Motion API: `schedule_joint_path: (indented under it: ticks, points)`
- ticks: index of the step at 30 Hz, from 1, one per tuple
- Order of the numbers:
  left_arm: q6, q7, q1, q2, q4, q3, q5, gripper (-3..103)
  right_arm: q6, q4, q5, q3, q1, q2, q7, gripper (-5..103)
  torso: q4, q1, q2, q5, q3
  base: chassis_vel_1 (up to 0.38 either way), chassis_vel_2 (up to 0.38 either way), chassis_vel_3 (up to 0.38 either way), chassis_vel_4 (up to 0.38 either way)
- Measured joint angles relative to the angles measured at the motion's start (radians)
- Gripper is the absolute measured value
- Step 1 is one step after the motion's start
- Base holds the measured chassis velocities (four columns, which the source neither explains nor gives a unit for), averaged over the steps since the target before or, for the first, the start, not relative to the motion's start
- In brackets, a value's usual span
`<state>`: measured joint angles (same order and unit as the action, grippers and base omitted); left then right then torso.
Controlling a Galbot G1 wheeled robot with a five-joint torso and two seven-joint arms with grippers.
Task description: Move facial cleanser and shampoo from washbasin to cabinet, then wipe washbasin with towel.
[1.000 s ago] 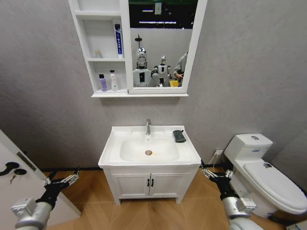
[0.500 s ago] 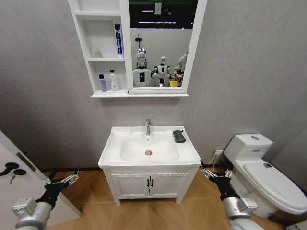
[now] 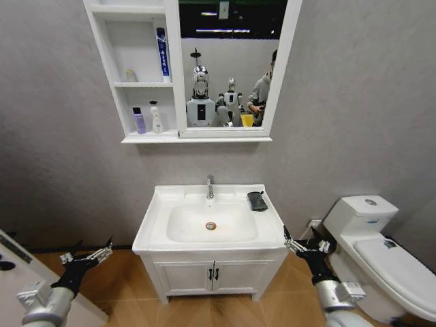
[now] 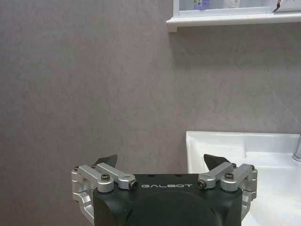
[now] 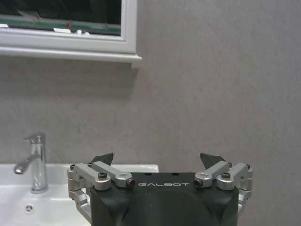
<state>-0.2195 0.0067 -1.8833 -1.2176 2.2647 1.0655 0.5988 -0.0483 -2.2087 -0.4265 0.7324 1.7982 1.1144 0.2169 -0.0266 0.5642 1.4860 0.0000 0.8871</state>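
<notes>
**both end effectors low and open, towel lying on the washbasin rim**

the left end effector (image 3: 87, 257) hangs low beside the front left corner of the washbasin (image 3: 158, 235), clear of it, its fingers spread apart and holding nothing. in the left wrist view the left end effector (image 4: 160, 162) shows its two dark fingertips well apart, with the grey wall ahead, the basin's white corner just off to one side and the underside of the cabinet (image 4: 225, 19) far above.

the right end effector (image 3: 308, 244) sits low just beside the front right corner of the washbasin, also open and empty. the right wrist view shows the right end effector (image 5: 156, 159) with fingertips wide, the chrome tap (image 5: 33, 162) ahead of it and off to one side.

the towel (image 3: 257, 200), a small dark folded cloth, lies flat on the washbasin's right rear rim, up and forward of the right end effector and well apart from it. its long axis runs roughly front to back, one short end toward the wall and the other toward the basin's front edge.

the cabinet (image 3: 109, 75) hangs on the wall high above both end effectors. on its shelves stand a tall blue tube (image 3: 161, 53), upright, a purple bottle (image 3: 139, 120) and a white bottle (image 3: 156, 118), both upright.
</notes>
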Motion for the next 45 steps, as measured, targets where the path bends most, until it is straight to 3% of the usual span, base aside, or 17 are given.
schedule_joint_path:
  ticks: [1,2,5,6,8,9,10,11,14,16,17,19,20,27,30,33,45]
  points:
    - [0.000,0.000,0.000,0.000,0.000,0.000,0.000,100,0.057,0.000,-0.023,0.001,-0.023,-0.039,0.035,100,0.0000,-0.001,0.000,-0.0002,0.000,0.000,0.000,0.000,0.000]
    - [0.000,0.000,0.000,0.000,0.000,0.000,0.000,100,0.057,0.000,-0.023,0.001,-0.023,-0.039,0.035,100,0.0000,-0.001,0.000,-0.0002,0.000,0.000,0.000,0.000,0.000]
    - [0.000,0.000,0.000,0.000,0.000,0.000,0.000,100,0.233,0.003,-0.149,-0.007,-0.123,-0.156,0.142,100,0.0002,-0.001,0.001,0.0000,0.000,0.027,-0.030,-0.025,0.012]
    - [0.000,0.000,0.000,0.000,0.000,0.000,0.000,100,0.233,0.003,-0.149,-0.007,-0.123,-0.156,0.142,100,0.0002,-0.001,0.001,0.0000,0.000,0.059,-0.040,-0.045,0.018]
    - [0.000,0.000,0.000,0.000,0.000,0.000,0.000,100,0.348,0.016,-0.273,-0.019,-0.208,-0.212,0.198,100,0.0002,-0.001,0.001,0.0003,0.000,0.030,-0.020,-0.015,0.017]
    - [0.000,0.000,0.000,0.000,0.000,0.000,0.000,100,0.424,0.036,-0.384,-0.035,-0.275,-0.245,0.232,100,0.0002,-0.001,0.001,0.0003,0.000,0.000,0.000,0.000,0.000]
    - [0.000,0.000,0.000,0.000,0.000,0.000,0.000,100,0.424,0.036,-0.384,-0.035,-0.275,-0.245,0.232,100,0.0002,-0.001,0.001,0.0003,0.000,0.000,0.000,0.000,0.000]
    - [0.000,0.000,0.000,0.000,0.000,0.000,0.000,100,0.470,0.064,-0.466,-0.058,-0.333,-0.269,0.257,100,0.0001,-0.001,0.001,0.0002,0.000,0.000,0.000,0.000,0.000]
    - [0.000,0.000,0.000,0.000,0.000,0.000,0.000,100,0.494,0.093,-0.510,-0.082,-0.380,-0.286,0.270,100,0.0001,-0.001,0.001,0.0002,0.000,0.000,0.000,0.000,0.000]
    - [0.000,0.000,0.000,0.000,0.000,0.000,0.000,100,0.547,0.188,-0.618,-0.180,-0.536,-0.324,0.310,100,0.0001,0.000,0.000,0.0004,0.000,0.000,0.000,0.000,0.000]
    - [0.000,0.000,0.000,0.000,0.000,0.000,0.000,100,0.547,0.188,-0.618,-0.180,-0.536,-0.324,0.310,100,0.0001,0.000,0.000,0.0004,0.000,0.000,0.000,0.000,0.000]
    - [0.000,0.000,0.000,0.000,0.000,0.000,0.000,100,0.571,0.280,-0.666,-0.294,-0.702,-0.332,0.335,100,0.0002,-0.001,0.000,0.0000,0.000,0.000,0.000,0.000,0.000]
    - [0.000,0.000,0.000,0.000,0.000,0.000,0.000,100,0.571,0.280,-0.666,-0.294,-0.702,-0.332,0.335,100,0.0002,-0.001,0.000,0.0000,0.000,0.000,0.000,0.000,0.000]
    - [0.000,0.000,0.000,0.000,0.000,0.000,0.000,100,0.584,0.495,-0.651,-0.583,-1.019,-0.271,0.348,100,0.0004,0.000,0.000,0.0000,0.000,0.000,0.000,0.000,0.000]
    - [0.000,0.000,0.000,0.000,0.000,0.000,0.000,100,0.584,0.537,-0.643,-0.619,-1.063,-0.259,0.346,100,0.0005,0.000,0.000,-0.0002,0.000,0.000,0.000,0.000,0.000]
    - [0.000,0.000,0.000,0.000,0.000,0.000,0.000,100,0.578,0.695,-0.619,-0.689,-1.179,-0.203,0.334,100,0.0005,0.000,0.000,-0.0001,0.000,0.000,0.000,0.000,0.000]
    - [0.000,0.000,0.000,0.000,0.000,0.000,0.000,100,0.562,0.945,-0.582,-0.769,-1.272,-0.123,0.278,100,0.0002,-0.001,0.000,0.0000,0.000,0.000,0.000,0.000,0.000]
